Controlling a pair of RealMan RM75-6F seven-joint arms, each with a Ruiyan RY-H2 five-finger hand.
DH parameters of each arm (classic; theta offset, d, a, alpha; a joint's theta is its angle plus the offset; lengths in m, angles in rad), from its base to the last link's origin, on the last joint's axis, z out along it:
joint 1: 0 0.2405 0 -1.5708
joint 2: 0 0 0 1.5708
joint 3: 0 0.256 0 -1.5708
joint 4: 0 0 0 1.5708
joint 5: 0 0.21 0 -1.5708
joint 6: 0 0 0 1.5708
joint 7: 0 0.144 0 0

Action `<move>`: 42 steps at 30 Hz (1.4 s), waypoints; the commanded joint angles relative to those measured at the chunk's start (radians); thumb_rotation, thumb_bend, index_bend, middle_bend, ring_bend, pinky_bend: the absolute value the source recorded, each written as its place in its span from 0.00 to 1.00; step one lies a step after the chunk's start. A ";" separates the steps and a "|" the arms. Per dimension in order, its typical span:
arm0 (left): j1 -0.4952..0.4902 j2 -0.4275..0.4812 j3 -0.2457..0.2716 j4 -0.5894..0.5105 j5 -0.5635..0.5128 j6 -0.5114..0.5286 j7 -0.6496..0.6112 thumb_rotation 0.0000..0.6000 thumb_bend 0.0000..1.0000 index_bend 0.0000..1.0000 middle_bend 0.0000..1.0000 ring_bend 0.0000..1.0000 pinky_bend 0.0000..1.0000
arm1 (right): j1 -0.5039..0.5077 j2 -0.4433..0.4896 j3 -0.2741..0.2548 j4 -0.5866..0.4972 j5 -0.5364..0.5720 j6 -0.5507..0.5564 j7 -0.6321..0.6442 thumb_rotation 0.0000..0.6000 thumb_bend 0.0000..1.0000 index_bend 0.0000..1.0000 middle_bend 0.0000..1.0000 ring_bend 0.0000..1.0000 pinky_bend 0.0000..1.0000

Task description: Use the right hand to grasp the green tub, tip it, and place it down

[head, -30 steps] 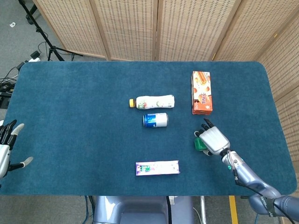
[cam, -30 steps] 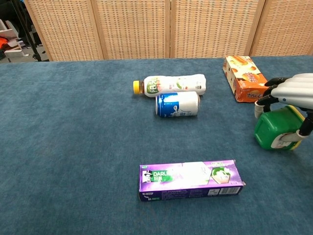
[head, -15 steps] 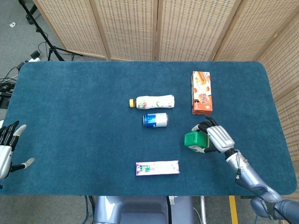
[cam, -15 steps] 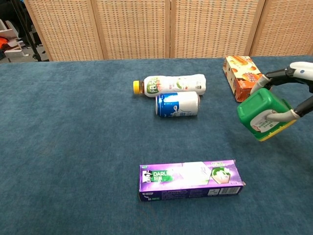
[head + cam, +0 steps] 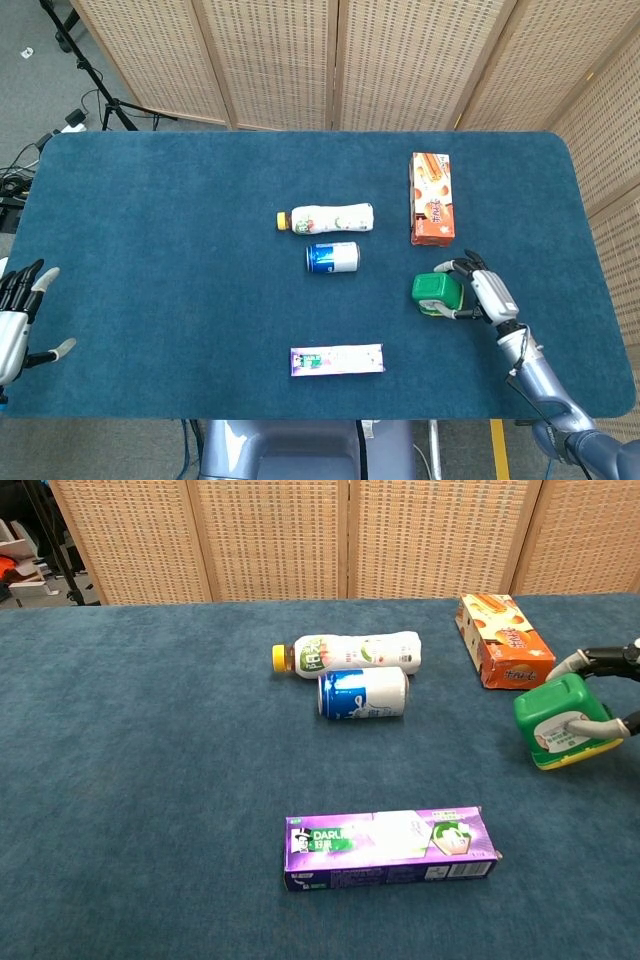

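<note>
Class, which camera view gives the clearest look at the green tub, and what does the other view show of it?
The chest view: the green tub appears large and tilted, showing its label and yellow lid, with fingers of the right robot hand around it. The head view shows the tub small, from above, beside that hand.

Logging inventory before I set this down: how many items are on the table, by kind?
Bottles: 1, white plastic drink bottle with yellow cap
Cans: 1, blue and white can
Boxes: 2, orange carton, purple flat box
Tubs: 1, green tub held by the right robot hand
Total: 5
</note>
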 commanded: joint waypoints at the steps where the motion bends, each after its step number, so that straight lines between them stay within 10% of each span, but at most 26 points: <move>1: -0.001 -0.001 0.001 0.000 0.000 -0.003 0.002 1.00 0.00 0.00 0.00 0.00 0.00 | -0.011 -0.041 -0.012 0.068 -0.009 -0.002 0.036 1.00 0.88 0.59 0.53 0.22 0.00; 8: 0.000 -0.002 -0.002 -0.001 -0.002 0.002 0.006 1.00 0.00 0.00 0.00 0.00 0.00 | -0.012 -0.022 -0.055 0.091 -0.065 0.024 0.151 1.00 0.77 0.01 0.00 0.00 0.00; 31: 0.005 -0.002 0.006 -0.004 0.015 0.015 0.009 1.00 0.00 0.00 0.00 0.00 0.00 | -0.090 0.143 -0.059 -0.030 -0.117 0.281 0.189 1.00 0.56 0.00 0.00 0.00 0.00; 36: 0.012 -0.005 -0.003 -0.001 0.012 0.038 0.023 1.00 0.00 0.00 0.00 0.00 0.00 | -0.134 0.237 -0.055 -0.114 -0.110 0.324 -0.126 1.00 0.01 0.00 0.00 0.00 0.00; 42: 0.024 -0.015 -0.013 0.002 0.006 0.071 0.048 1.00 0.00 0.00 0.00 0.00 0.00 | -0.238 0.359 -0.054 -0.461 -0.030 0.341 -0.685 1.00 0.00 0.00 0.00 0.00 0.00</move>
